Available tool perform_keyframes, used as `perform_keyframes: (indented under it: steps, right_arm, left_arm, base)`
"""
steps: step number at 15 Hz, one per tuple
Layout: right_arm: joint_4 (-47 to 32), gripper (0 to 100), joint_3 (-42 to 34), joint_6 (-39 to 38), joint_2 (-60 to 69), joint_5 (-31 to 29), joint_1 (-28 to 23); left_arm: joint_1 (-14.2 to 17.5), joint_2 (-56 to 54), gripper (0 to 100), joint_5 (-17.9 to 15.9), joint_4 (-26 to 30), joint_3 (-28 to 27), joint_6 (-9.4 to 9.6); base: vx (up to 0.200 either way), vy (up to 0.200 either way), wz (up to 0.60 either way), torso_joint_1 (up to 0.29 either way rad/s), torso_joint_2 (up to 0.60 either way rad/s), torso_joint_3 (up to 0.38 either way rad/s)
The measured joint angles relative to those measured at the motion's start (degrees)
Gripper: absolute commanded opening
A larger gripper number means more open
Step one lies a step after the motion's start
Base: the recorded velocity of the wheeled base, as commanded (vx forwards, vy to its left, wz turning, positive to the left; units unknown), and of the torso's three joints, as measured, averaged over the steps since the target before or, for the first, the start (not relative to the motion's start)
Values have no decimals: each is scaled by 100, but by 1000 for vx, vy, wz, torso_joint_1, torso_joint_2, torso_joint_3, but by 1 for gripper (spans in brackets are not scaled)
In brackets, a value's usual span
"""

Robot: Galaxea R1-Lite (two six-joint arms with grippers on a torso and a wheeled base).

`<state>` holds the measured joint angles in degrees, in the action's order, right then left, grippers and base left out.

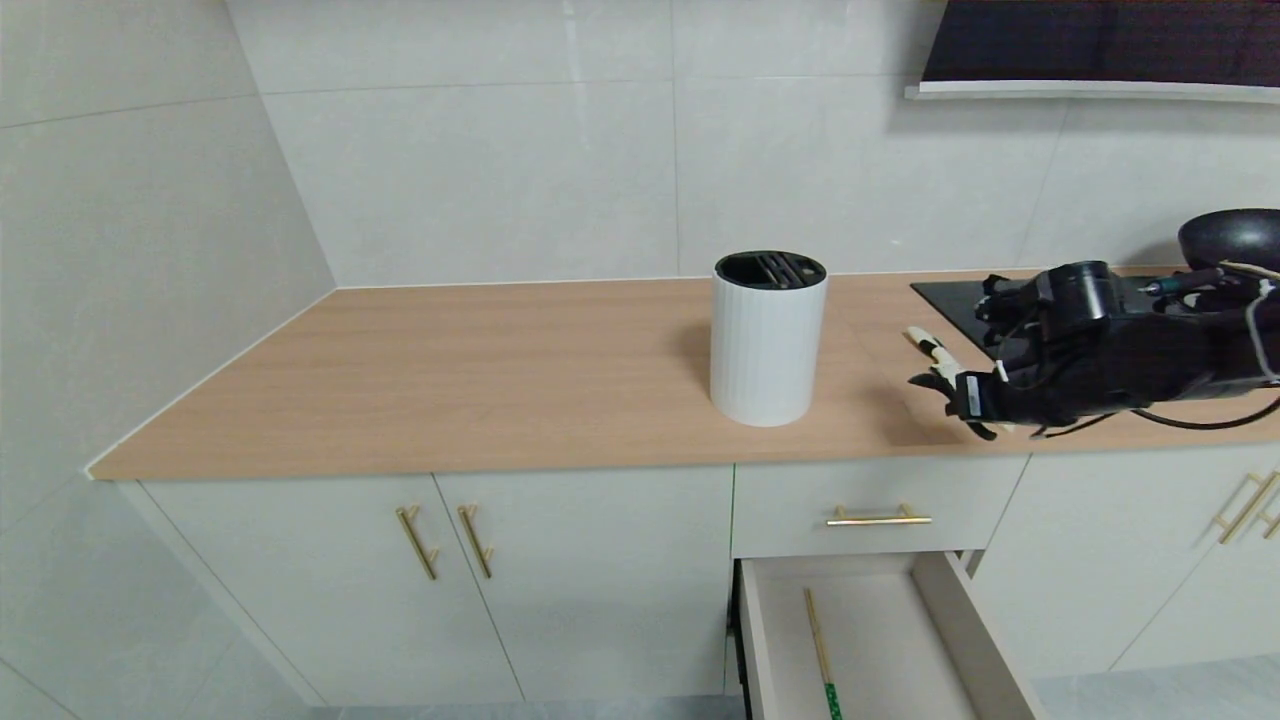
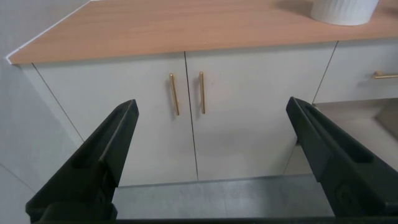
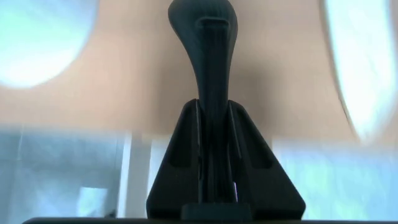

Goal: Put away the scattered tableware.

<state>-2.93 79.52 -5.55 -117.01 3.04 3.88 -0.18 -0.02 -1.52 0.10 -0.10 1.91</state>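
Note:
My right gripper [image 1: 950, 385] hovers just above the wooden counter [image 1: 500, 370], to the right of a white ribbed utensil holder [image 1: 768, 340] with a black slotted top. It is shut on a slim black utensil [image 1: 925, 345] that sticks out past its tips. In the right wrist view the utensil [image 3: 204, 37] looks dark with a rounded end, pinched in the gripper [image 3: 212, 124]. Below the counter, an open drawer [image 1: 955, 620] holds a single chopstick [image 1: 820, 640]. My left gripper [image 2: 211, 109] is open and low, facing the cabinet doors.
A black cooktop [image 1: 950, 300] with a dark pan [image 1: 1230, 235] sits at the counter's right end, behind my right arm. A range hood [image 1: 1090, 50] hangs above it. Tiled walls close the back and left. The holder's base [image 2: 343, 9] shows above the gold-handled doors [image 2: 186, 93].

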Motion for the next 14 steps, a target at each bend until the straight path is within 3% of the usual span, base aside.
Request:
perform_keyframes:
  steps: [4, 6, 9, 14]
  right_arm:
    - [9, 0, -1899, -402, 1456, -263, 135]
    - [6, 0, -2500, -485, 1858, -517, 304]
    - [15, 0, -2823, -492, 2037, -678, 549]
    - [15, 0, -2931, -468, 1919, -744, 621]
  left_arm:
    - [0, 2, 100, 2, 0, 0, 0]
    - [0, 2, 100, -2, 0, 0, 0]
    - [0, 2, 100, 5, -5, -1, 2]
    - [0, 2, 100, 0, 0, 0, 2]
  base:
    - [0, 0, 0, 0, 0, 0]
    - [0, 0, 0, 0, 0, 0]
    - [0, 0, 0, -28, 69, 46]
    - [0, 0, 0, -184, 463, 265]
